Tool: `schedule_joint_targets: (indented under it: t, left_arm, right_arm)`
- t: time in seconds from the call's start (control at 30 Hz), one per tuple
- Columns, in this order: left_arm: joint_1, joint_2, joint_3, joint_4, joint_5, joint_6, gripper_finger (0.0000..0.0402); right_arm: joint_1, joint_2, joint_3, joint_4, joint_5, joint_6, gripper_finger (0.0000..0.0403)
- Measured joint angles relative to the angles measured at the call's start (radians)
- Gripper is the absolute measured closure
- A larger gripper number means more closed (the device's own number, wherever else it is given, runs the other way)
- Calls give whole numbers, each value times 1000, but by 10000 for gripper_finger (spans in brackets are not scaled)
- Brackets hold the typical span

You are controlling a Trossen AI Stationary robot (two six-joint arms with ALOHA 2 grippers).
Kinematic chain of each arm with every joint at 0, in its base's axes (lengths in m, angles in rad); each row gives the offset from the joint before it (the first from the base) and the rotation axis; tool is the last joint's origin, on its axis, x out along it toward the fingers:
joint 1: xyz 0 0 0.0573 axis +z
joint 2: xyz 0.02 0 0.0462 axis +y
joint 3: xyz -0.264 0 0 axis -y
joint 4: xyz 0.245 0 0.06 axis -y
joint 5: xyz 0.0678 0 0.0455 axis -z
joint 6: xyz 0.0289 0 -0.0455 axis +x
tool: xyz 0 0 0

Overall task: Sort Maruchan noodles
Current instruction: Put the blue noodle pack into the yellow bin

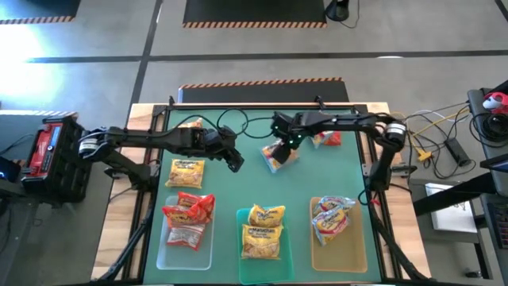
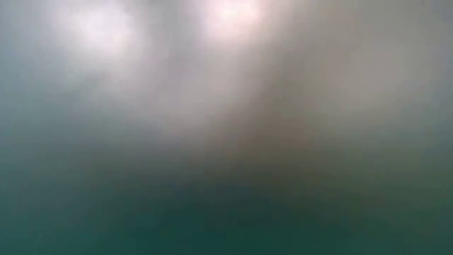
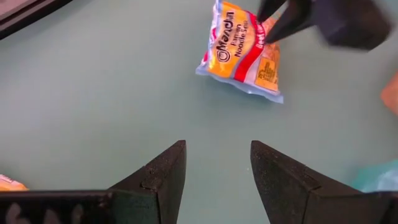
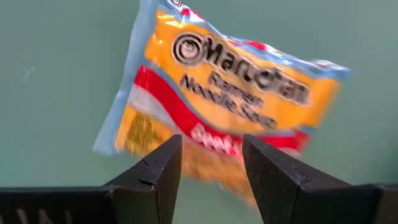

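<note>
An orange Maruchan packet [image 1: 275,157] [image 3: 239,53] [image 4: 230,87] with blue edges and a white-red band lies mid-table under my right gripper [image 1: 283,144] [image 4: 211,162]. My left gripper [image 1: 236,163] [image 3: 217,168] is open and empty, just left of it, pointing at it. A yellow packet [image 1: 186,172] lies flat on the mat. Another [image 1: 190,123] shows partly beneath the left arm. A red packet [image 1: 327,140] lies under the right arm. My right gripper is part open and empty, its two fingers apart above the orange packet. The fingers [image 3: 280,25] come from above. The packet lies on the mat below them.
Along the near edge stand three trays: a clear one [image 1: 182,256] with red packets, a teal one [image 1: 241,238] with yellow packets, an amber one [image 1: 337,254] with yellow-orange packets. Bare green mat lies between the trays and the grippers. Cables run along the far edge.
</note>
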Motion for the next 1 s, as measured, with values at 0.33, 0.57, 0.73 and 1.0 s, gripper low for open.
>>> schedule_joint_targets:
  t: [0.33,0.57,0.73,1.0]
  left_arm:
    - [13,-4,-80,119,0,-16,239]
    - [62,-3,-152,321,74,3,239]
    - [105,17,-249,490,165,-79,239]
    - [101,106,-366,888,312,-293,239]
  right_arm:
    - [8,-240,-156,45,63,15,243]
    - [39,-343,-398,309,65,200,243]
    - [48,-364,-522,470,68,202,243]
    - [44,-350,-601,503,180,207,243]
